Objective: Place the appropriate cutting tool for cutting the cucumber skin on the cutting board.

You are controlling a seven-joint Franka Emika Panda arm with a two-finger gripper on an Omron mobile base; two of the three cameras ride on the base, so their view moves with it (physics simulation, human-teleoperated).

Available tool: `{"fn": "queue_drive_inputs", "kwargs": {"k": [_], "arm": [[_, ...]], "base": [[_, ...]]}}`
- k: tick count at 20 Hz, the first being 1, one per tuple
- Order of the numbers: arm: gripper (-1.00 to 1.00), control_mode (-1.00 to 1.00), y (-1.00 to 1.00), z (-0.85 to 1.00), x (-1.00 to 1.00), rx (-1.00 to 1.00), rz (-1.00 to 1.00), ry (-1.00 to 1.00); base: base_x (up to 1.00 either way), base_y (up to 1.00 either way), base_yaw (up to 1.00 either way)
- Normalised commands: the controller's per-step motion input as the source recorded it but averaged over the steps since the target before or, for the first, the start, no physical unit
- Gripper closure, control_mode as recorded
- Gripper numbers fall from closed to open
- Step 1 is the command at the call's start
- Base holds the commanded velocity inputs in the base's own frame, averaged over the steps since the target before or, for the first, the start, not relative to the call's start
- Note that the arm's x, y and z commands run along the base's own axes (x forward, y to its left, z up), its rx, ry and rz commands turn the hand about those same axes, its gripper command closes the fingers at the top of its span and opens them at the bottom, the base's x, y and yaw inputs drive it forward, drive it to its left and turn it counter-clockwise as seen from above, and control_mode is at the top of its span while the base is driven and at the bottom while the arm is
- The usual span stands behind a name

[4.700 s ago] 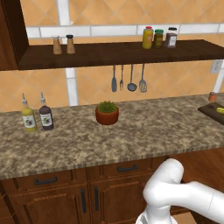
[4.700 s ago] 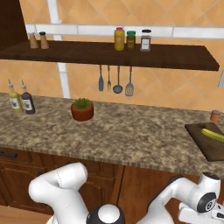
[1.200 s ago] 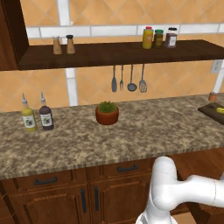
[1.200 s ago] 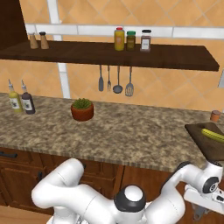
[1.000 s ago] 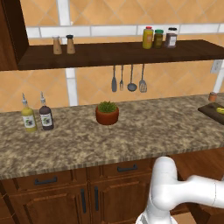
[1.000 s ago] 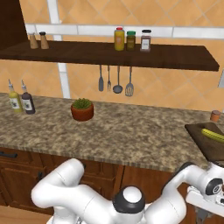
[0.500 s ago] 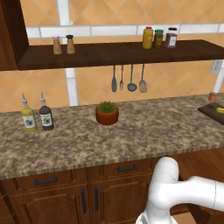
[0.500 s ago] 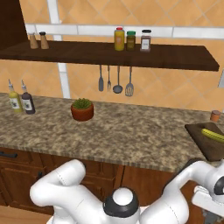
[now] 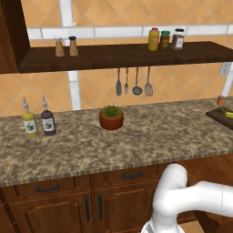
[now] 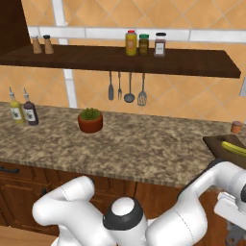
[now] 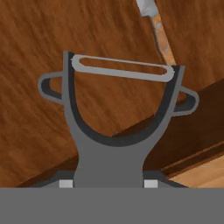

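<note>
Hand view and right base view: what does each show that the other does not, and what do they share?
Hand view alone: a grey Y-shaped peeler filling the gripper's shut grasp, and a knife lying on wood behind it.
Right base view alone: the granite counter, the cutting board with the cucumber, a potted plant, the shelf jars.
Shared: brown wood surfaces; the gripper.

wall (image 9: pixel 191 13): orange tile | counter (image 9: pixel 150 136): speckled granite | cabinets (image 9: pixel 68 205): dark wood
</note>
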Motion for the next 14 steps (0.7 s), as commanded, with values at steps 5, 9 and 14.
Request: {"fn": "queue_drive_inputs", "kwargs": {"k": [5, 9, 14], "arm": [[1.0, -1.0, 0.35, 0.92, 0.0, -0.14, -0.15, 0.0], [1.0, -1.0, 0.36, 0.78, 0.24, -0.17, -0.09, -0.06], [1.0, -1.0, 0.08, 0.63, 0.56, -0.1, -0.01, -0.07]], "base": [[0.0, 0.0, 0.0], [0.0, 0.0, 0.0], [0.0, 0.0, 0.0]]}}
